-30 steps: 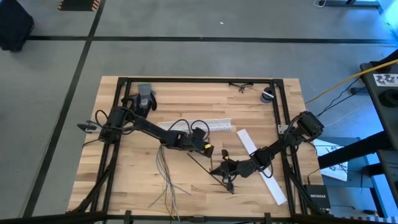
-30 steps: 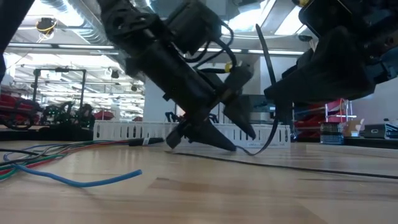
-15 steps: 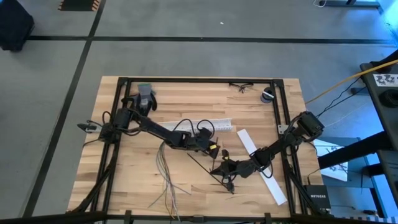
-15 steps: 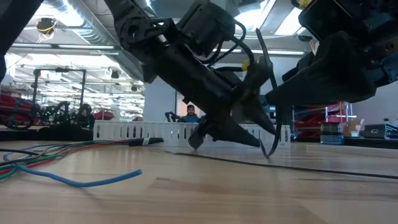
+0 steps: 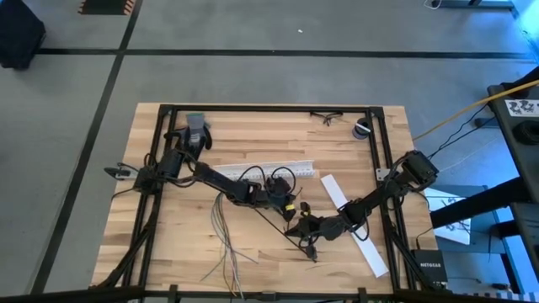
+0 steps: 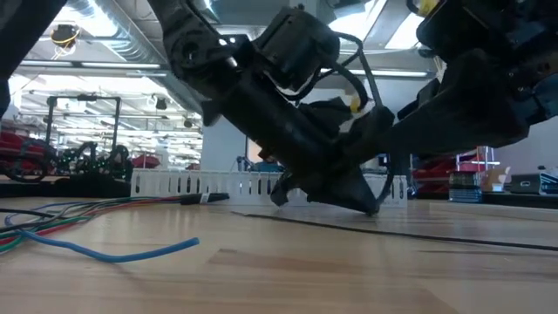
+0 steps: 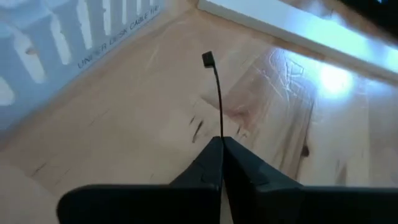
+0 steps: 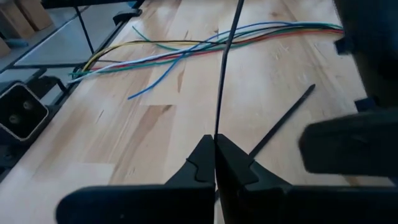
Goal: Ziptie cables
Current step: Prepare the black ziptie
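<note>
Left wrist view, left tool point(image 7: 222, 146) pinching ziptie point(image 7: 217, 93), right tool point(image 8: 215, 146) likewise

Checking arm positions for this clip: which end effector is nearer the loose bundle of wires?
Left. The left end effector sits just right of the wires, near the table's middle. The right end effector is lower and farther right, beside the left one.

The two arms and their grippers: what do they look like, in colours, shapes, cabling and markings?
Both arms are dark, nearly black, built of slim jointed links. The left arm carries loose black cable loops and a small yellow spot near its wrist. The left gripper and right gripper each end in two matte black wedge-shaped fingers tapering to a point. No lettering is legible on either.
</note>
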`<act>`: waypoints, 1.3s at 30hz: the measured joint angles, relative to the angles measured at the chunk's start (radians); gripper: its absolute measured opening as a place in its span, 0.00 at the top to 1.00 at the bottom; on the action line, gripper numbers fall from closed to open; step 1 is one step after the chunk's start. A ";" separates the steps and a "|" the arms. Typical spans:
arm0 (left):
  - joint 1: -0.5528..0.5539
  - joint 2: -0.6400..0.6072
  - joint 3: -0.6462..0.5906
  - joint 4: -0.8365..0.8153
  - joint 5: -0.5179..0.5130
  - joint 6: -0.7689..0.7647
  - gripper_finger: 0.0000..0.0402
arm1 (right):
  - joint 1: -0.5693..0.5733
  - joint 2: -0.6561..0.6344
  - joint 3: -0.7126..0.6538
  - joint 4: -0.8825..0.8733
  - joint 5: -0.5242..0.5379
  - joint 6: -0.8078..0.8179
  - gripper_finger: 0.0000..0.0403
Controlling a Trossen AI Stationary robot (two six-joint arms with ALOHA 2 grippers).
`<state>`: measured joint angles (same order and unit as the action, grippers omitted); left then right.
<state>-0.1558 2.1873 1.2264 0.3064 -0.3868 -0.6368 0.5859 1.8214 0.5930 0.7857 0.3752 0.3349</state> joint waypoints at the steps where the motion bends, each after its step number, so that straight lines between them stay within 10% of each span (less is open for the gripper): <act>1: -0.008 -0.019 -0.003 -0.024 -0.028 0.035 1.00 | 0.005 0.000 0.000 0.003 0.001 0.003 1.00; 19: -0.202 -0.257 -0.001 -0.463 -0.412 0.369 1.00 | 0.036 0.006 0.000 0.103 -0.014 0.337 1.00; 39: -0.413 -0.286 0.002 -0.222 -0.653 0.859 1.00 | -0.053 0.007 -0.079 0.477 -0.367 0.361 1.00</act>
<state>-0.5685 1.9015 1.2285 0.0849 -1.0398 0.2222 0.5332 1.8286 0.5142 1.2629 0.0081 0.6957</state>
